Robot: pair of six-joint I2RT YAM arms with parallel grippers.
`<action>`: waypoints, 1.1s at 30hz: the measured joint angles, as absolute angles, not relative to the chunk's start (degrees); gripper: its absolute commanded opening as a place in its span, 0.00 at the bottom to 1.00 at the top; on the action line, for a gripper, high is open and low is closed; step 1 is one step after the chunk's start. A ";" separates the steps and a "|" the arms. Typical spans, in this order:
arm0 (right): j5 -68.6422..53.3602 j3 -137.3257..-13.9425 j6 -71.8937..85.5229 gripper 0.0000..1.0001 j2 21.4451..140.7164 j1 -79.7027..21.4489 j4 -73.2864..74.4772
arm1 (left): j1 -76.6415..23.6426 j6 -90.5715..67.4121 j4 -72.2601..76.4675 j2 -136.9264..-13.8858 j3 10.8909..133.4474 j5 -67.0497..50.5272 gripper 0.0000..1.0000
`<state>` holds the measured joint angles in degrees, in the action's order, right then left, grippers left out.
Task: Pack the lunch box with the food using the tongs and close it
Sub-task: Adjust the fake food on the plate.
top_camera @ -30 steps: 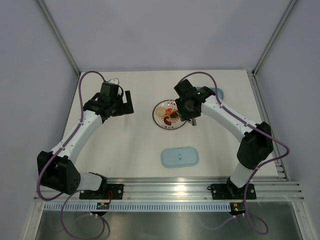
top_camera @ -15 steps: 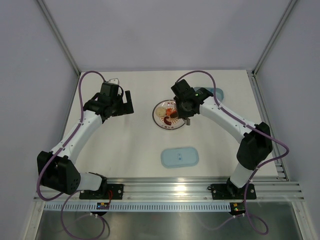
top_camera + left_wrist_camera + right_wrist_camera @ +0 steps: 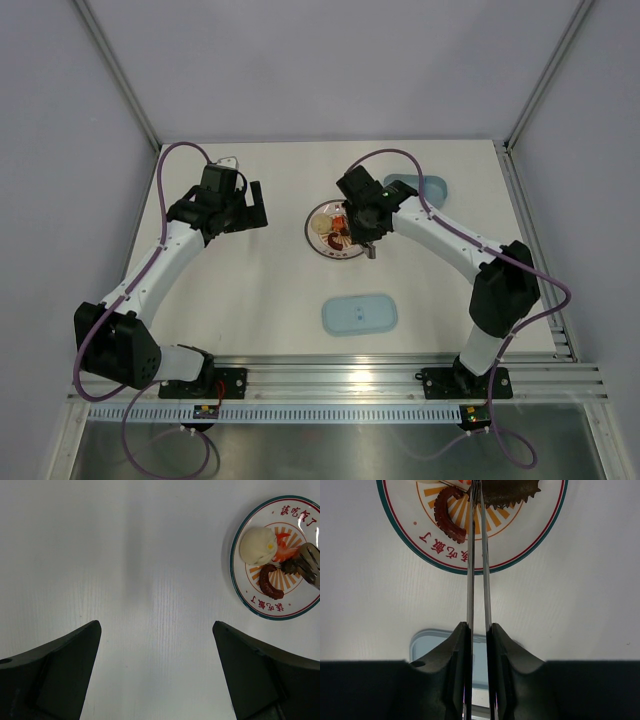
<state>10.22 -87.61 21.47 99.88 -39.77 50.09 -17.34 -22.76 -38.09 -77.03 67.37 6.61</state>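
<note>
My right gripper (image 3: 362, 226) (image 3: 479, 626) is shut on the tongs (image 3: 470, 555), squeezing the two silvery arms almost together. Their tips pinch a dark brown jagged piece of food (image 3: 510, 495) over the white sunburst plate (image 3: 320, 243) (image 3: 530, 545). A curved red-brown piece (image 3: 445, 517) (image 3: 270, 582) and a red piece (image 3: 285, 552) lie on the plate next to a white bun (image 3: 257, 545). The pale-blue lunch box (image 3: 436, 186) sits behind the right arm, partly hidden. My left gripper (image 3: 246, 206) (image 3: 156, 680) hangs open over bare table, left of the plate.
The flat pale-blue lid (image 3: 359, 314) (image 3: 437, 647) lies on the table nearer the bases, below the plate. Grey walls and frame posts bound the table at the back and both sides. A metal rail runs along the near edge.
The right gripper has closed further on the tongs, narrowing their arms, and the arm has shifted a little left over the plate. The left arm has not moved.
</note>
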 measured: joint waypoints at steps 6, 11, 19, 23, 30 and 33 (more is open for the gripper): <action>10.39 -85.43 22.13 0.27 97.91 -39.79 51.00 | -17.32 -22.76 -38.06 -77.03 67.35 6.42 0.99; 11.60 -85.12 22.37 0.27 96.36 -39.79 53.93 | -17.34 -22.90 -38.06 -77.12 67.35 6.15 0.99; 12.51 -85.89 22.96 0.27 95.02 -39.79 55.13 | -17.34 -23.07 -38.04 -77.19 67.37 5.76 0.99; 12.27 -88.49 23.22 0.27 95.98 -39.79 53.78 | -17.34 -23.44 -38.02 -77.76 67.35 5.17 0.99; 10.00 -88.95 23.59 0.27 99.50 -39.79 50.19 | -17.34 -23.57 -38.04 -77.89 67.37 4.95 0.99; 9.28 -86.11 24.16 0.27 99.42 -39.79 49.80 | -17.34 -23.62 -38.04 -77.95 67.37 4.84 0.99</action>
<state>9.28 -86.11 24.16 99.42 -39.79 49.80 -17.34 -23.62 -38.04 -77.95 67.37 4.84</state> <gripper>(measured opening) 0.305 0.988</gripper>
